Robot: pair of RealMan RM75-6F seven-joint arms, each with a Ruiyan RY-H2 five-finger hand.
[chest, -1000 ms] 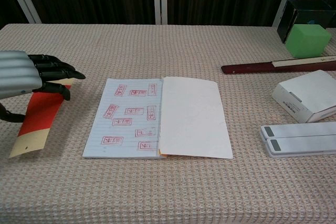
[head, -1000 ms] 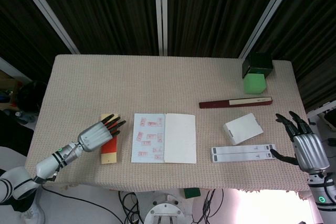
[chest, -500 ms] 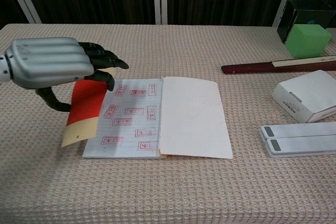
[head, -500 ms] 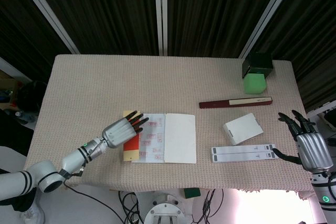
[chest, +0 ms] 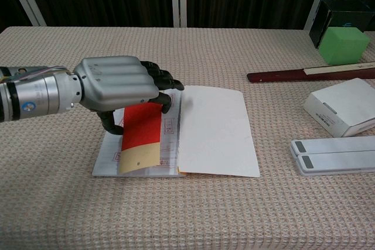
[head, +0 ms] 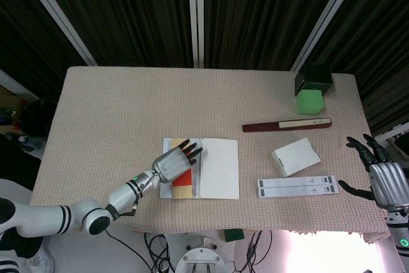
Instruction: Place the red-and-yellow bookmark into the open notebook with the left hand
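Left hand [chest: 114, 89] has carried red-and-yellow bookmark [chest: 140, 137] rightward from bare cloth at left, now over left page of open notebook [chest: 217, 133]. Fingers pinch bookmark's red middle; yellow end hangs near page's near edge. Judgement: transport done, only lowering and release left. Right hand [head: 382, 180] idle at table's right edge, fingers spread, holding nothing.

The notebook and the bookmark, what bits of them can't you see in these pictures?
- Bookmark: part of its red middle is hidden under the left hand in both views, so the grip on it is not clear.
- Notebook: most of the left page is covered by the hand and bookmark; the red stamps are too small to read.
- Right hand: only in the head view, at the frame edge.
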